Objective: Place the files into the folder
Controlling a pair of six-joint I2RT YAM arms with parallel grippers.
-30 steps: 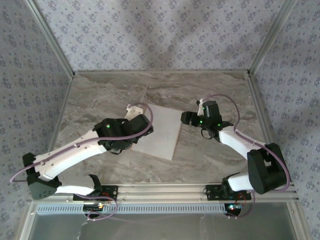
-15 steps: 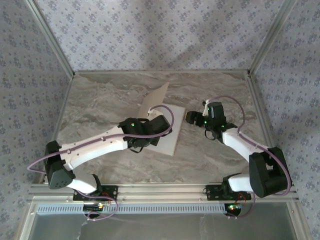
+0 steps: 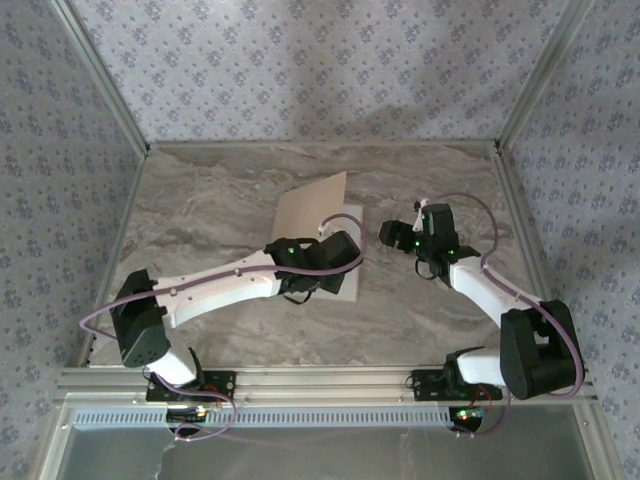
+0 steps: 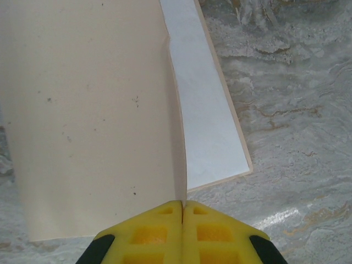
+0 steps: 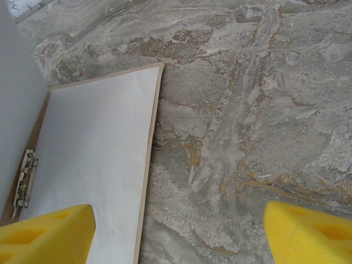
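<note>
I am holding the left tool [image 4: 182,208] clamped together on an edge of the folder [image 4: 93,110], and its tan cover is standing raised and tilted over the other half. That half is lying flat near the middle of the marble tabletop [image 5: 247,110]. A white paper sheet [image 5: 93,165] is lying on it, just inside the tan border, with a small metal clip [image 5: 23,184] beside it at the spine. The right tool [image 5: 179,217] is hovering just right of the folder, yellow fingers wide apart, gripping nothing.
</note>
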